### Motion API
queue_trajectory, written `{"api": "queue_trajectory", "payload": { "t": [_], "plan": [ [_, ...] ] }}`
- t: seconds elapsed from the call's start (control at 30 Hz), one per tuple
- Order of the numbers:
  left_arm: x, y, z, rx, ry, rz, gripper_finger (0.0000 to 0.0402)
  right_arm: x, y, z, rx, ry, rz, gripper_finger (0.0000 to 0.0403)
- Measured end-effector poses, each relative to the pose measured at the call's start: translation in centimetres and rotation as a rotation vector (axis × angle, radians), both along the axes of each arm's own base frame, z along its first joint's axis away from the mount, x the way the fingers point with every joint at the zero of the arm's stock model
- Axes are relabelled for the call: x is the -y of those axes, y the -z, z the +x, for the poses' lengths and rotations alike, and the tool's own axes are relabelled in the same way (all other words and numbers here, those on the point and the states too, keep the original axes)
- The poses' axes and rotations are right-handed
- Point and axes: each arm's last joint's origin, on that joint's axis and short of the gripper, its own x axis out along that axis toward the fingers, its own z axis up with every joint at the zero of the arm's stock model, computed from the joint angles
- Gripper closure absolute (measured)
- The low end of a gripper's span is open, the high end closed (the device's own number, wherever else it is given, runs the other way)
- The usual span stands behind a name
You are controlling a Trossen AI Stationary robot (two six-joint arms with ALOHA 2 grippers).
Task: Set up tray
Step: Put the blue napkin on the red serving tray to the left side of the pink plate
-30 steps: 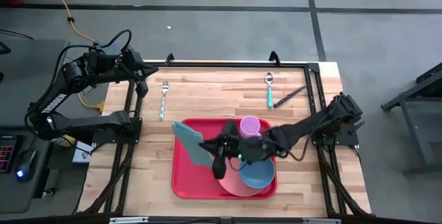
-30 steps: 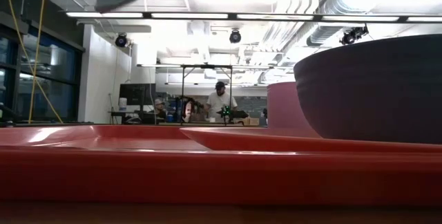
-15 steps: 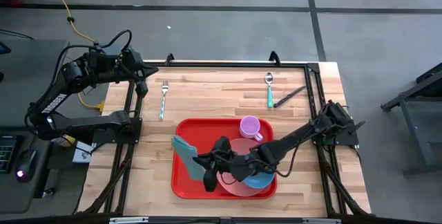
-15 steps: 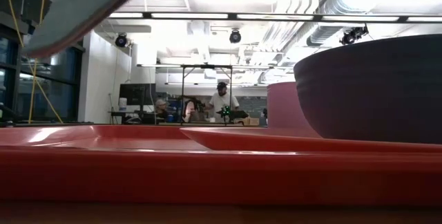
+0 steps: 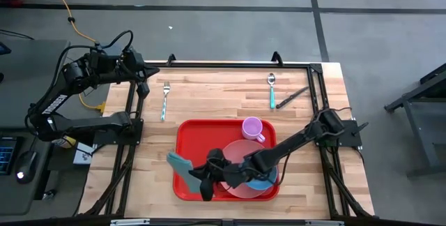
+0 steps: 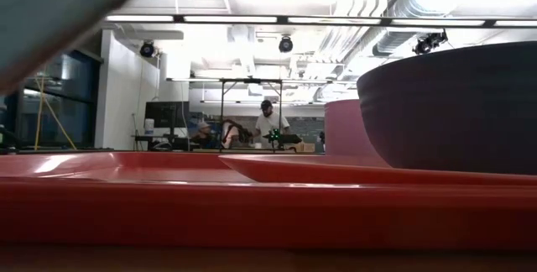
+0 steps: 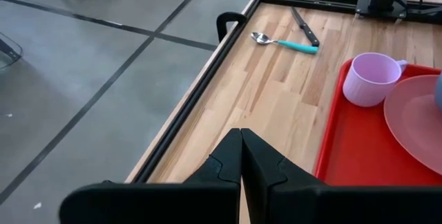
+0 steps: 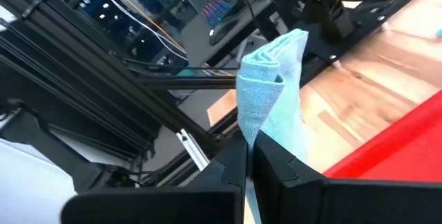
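Carefully lower the folded napkin (image 5: pixel 180 164), pinched tight in the right gripper (image 5: pixel 197 175), flat beside the plate (image 5: pixel 242 184) on the tray (image 5: pixel 189 134), while the left gripper (image 7: pixel 241 156) waits closed and empty.

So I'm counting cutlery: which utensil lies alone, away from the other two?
The fork, alone near the left arm; the teal-handled spoon and knife sit together.

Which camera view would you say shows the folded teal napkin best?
The right wrist view: the napkin stands mid-view, pinched in the right gripper. The high view shows it small; the low view only a blur; the left wrist view misses it.
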Motion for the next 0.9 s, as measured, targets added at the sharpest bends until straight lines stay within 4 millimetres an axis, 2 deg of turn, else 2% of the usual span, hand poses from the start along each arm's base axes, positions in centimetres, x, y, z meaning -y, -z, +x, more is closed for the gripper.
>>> {"api": "queue_trajectory", "payload": {
  "t": [0.17, 0.57, 0.9],
  "plan": [
    [0.0, 0.0, 0.0, -0.001, -0.001, 0.002, 0.0366, 0.1, 1.1, 0.9, 0.022, -0.009, 0.018, 0.0403],
    [0.0, 0.0, 0.0, 0.002, -0.004, -0.004, 0.0366, 2.0, 5.8, 2.8, -0.121, 0.066, 0.018, 0.0403],
    [0.0, 0.0, 0.0, 0.001, -0.002, -0.005, 0.0366, 3.5, 7.3, 2.6, -0.255, 0.172, 0.02, 0.0403]
  ]
}}
